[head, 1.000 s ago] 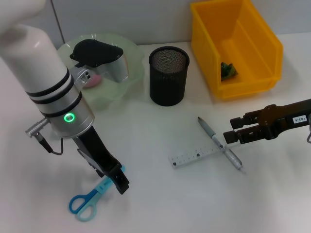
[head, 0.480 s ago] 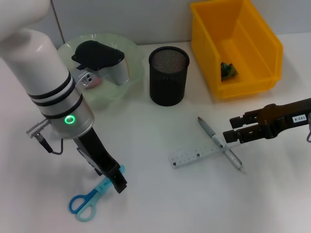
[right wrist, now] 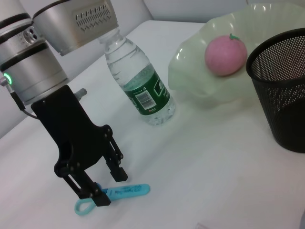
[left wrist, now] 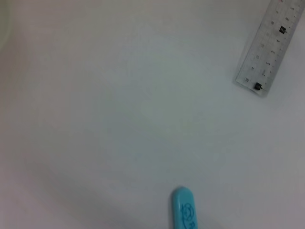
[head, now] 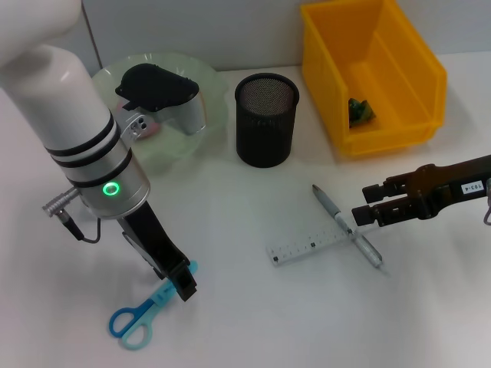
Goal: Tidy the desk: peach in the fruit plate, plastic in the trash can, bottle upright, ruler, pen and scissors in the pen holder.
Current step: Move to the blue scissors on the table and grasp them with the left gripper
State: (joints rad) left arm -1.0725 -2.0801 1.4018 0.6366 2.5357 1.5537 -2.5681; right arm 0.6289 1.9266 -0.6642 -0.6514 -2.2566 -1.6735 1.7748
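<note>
From the head camera, the left gripper [head: 182, 285] reaches down to the near-left part of the white desk [head: 245, 307], its black fingers straddling the capped blade end of the scissors [head: 142, 313]. The scissors lie flat, light blue along the blade cover, with one darker blue and one paler handle loop pointing toward the robot. Farther right, a clear ruler [head: 311, 247] lies across a grey pen [head: 347, 225]; the right gripper [head: 365, 216] hangs just beside the pen, jaws slightly apart and holding nothing. Behind stand a black mesh pen holder [head: 265, 120], a pale green fruit plate [head: 207, 115] and a yellow bin [head: 406, 92] with a green scrap of plastic [head: 360, 111] inside.

Seen by the left wrist camera, only the rounded light-blue tip of the scissors [left wrist: 183, 209] and one end of the ruler [left wrist: 269, 47] show on the bare desk.

Through the right wrist camera, the left gripper [right wrist: 111, 187] stands with its jaws apart on either side of the blue blade cover [right wrist: 125, 192], not pressed on it. A water bottle [right wrist: 141, 88] with a green label stands upright nearby, and a pink peach [right wrist: 226, 55] sits in the fruit plate [right wrist: 190, 81] beside the pen holder [right wrist: 281, 90].
</note>
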